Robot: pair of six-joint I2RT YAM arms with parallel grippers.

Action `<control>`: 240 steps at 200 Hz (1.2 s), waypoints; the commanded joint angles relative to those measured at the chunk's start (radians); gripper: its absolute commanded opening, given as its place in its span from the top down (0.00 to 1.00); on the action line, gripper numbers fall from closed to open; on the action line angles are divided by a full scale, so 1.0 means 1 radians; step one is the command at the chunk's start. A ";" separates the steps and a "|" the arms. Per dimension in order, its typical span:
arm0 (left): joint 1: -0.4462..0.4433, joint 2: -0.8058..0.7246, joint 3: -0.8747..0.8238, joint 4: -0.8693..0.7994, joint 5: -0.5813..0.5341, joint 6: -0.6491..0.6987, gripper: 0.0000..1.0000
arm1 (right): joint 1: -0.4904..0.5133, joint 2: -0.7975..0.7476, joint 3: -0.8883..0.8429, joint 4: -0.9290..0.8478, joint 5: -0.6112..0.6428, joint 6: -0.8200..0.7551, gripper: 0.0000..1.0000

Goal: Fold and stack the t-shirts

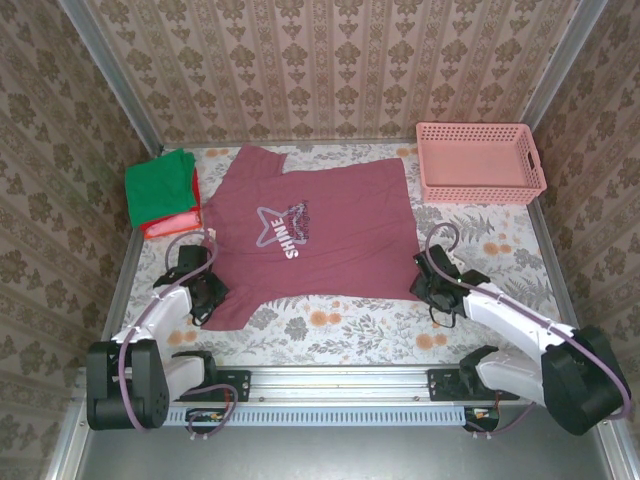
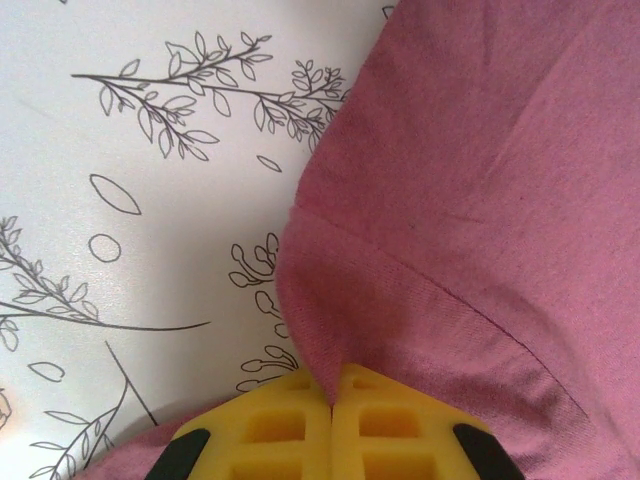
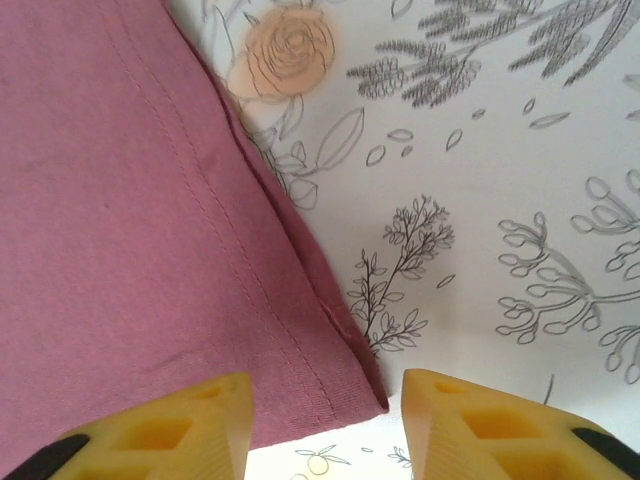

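A maroon t-shirt (image 1: pixel 310 225) with a pale chest print lies spread flat in the middle of the table. A folded green t-shirt (image 1: pixel 160 185) rests on a red one (image 1: pixel 170 222) at the back left. My left gripper (image 1: pixel 205 292) is at the shirt's near left corner. In the left wrist view that gripper (image 2: pixel 332 400) is shut on a pinched ridge of the maroon t-shirt (image 2: pixel 470 200). My right gripper (image 1: pixel 428 282) is at the near right corner. In the right wrist view it (image 3: pixel 325 410) stands open, its yellow fingers either side of the hem corner (image 3: pixel 365 395), which lies flat.
A pink lattice basket (image 1: pixel 480 162) stands at the back right. The floral tablecloth (image 1: pixel 340 330) covers the table, with patterned walls close on three sides. A metal rail (image 1: pixel 340 385) runs along the near edge by the arm bases.
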State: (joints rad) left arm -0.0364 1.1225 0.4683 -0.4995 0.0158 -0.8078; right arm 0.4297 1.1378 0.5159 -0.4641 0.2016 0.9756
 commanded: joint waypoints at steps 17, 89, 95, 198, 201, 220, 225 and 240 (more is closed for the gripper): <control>0.009 -0.013 -0.019 -0.002 0.009 0.010 1.00 | -0.005 0.078 -0.007 0.058 -0.060 0.001 0.58; 0.009 -0.045 -0.008 -0.024 0.019 0.004 1.00 | -0.006 0.101 -0.016 0.067 -0.061 0.012 1.00; 0.009 -0.055 -0.005 -0.034 0.019 0.004 1.00 | -0.006 0.083 -0.015 0.052 -0.051 0.013 1.00; 0.023 -0.240 0.163 -0.296 0.018 0.025 1.00 | -0.008 -0.375 0.011 -0.351 0.159 0.081 1.00; 0.023 -0.244 0.164 -0.301 0.020 0.027 1.00 | -0.009 -0.385 0.010 -0.360 0.160 0.081 1.00; 0.024 -0.256 0.176 -0.305 0.029 0.027 1.00 | -0.011 -0.417 0.010 -0.352 0.150 0.065 1.00; 0.025 -0.250 0.180 -0.298 0.035 0.028 1.00 | -0.012 -0.412 0.014 -0.340 0.145 0.058 1.00; 0.024 -0.220 0.201 -0.272 0.053 0.032 1.00 | -0.018 -0.373 0.036 -0.294 0.129 0.030 1.00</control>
State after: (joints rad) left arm -0.0246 0.8818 0.6220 -0.7517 0.0631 -0.7994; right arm 0.4259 0.7330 0.5175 -0.7322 0.2855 1.0252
